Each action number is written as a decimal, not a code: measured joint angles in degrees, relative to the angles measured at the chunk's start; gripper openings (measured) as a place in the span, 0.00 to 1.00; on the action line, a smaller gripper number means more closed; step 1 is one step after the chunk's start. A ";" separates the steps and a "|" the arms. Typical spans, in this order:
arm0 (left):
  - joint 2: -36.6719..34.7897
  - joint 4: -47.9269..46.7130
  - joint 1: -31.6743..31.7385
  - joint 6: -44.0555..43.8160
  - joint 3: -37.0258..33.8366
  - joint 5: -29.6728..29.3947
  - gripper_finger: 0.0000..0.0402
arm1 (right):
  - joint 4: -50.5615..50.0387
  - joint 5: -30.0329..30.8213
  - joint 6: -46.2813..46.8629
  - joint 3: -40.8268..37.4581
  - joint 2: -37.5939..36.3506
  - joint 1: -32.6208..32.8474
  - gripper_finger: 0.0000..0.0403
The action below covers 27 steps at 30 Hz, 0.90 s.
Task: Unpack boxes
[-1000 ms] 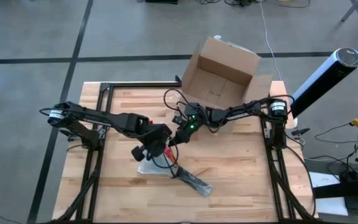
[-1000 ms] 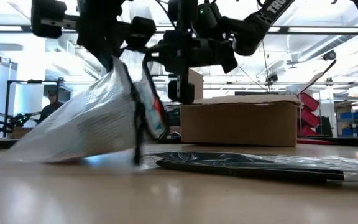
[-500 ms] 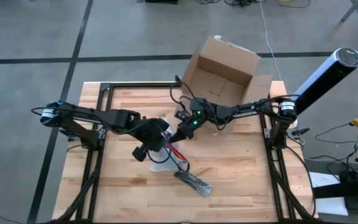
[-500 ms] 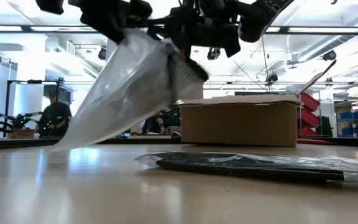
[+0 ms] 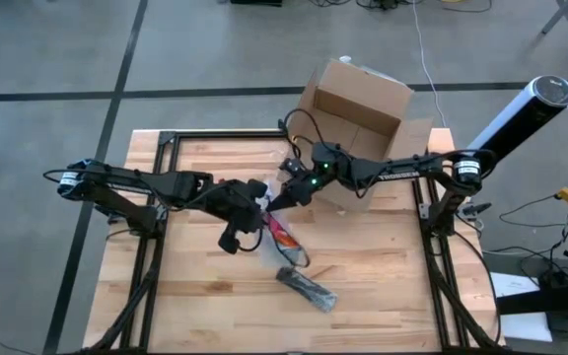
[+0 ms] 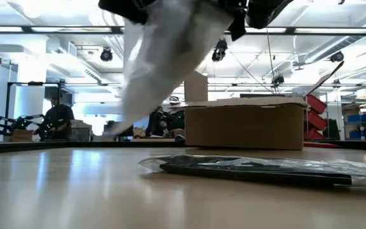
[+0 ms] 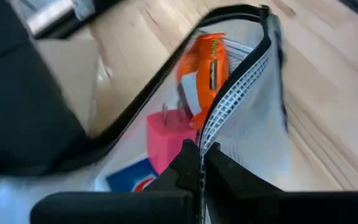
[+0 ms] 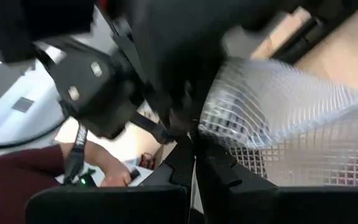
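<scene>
A translucent mesh zip pouch [image 5: 282, 234] hangs in the air over the middle of the table between my two grippers, blurred in the low view [image 6: 164, 63]. An orange item [image 7: 207, 62] and a pink item [image 7: 166, 134] show inside its open mouth. My left gripper [image 5: 260, 204] and my right gripper [image 5: 280, 199] are both shut on its upper end, close together. The brown cardboard box [image 5: 353, 113] stands open at the table's far edge, its bottom on the tabletop [image 6: 246, 124]. My left gripper pinches one lip of the pouch's open mouth [image 7: 212, 132], along the dark zipper edge, between its two fingers. It comes slanting down from the table's left. The pouch hangs below it, clear of the table. My right gripper pinches the pouch's mesh wall at its upper edge [image 8: 224, 127] between its two fingers, coming about level from the table's right. The pouch hangs from there, clear of the table.
A flat black item in clear plastic [image 5: 309, 288] lies near the table's front, below the pouch, also in the low view [image 6: 253, 168]. A grey cylinder [image 5: 516, 118] stands beyond the right edge. A person [image 6: 57, 117] sits far behind the table.
Both grippers have risen, still shut on the pouch, and my left gripper has rolled and tipped. The pouch's lower end, which rested on the table a second ago, has come up, so the whole pouch now hangs clear.
</scene>
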 joint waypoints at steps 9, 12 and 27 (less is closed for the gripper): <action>-0.11 6.91 0.03 -3.57 -0.01 -2.80 0.00 | -6.40 -0.21 -1.29 9.77 -0.29 -1.13 0.00; -0.08 7.50 0.02 -4.06 -0.11 -3.05 0.00 | -13.18 0.31 -5.13 12.08 -1.13 -1.98 0.00; -0.20 9.48 -0.17 -9.86 -9.23 -3.30 0.00 | -54.34 9.27 -28.08 12.83 -4.91 -7.07 0.00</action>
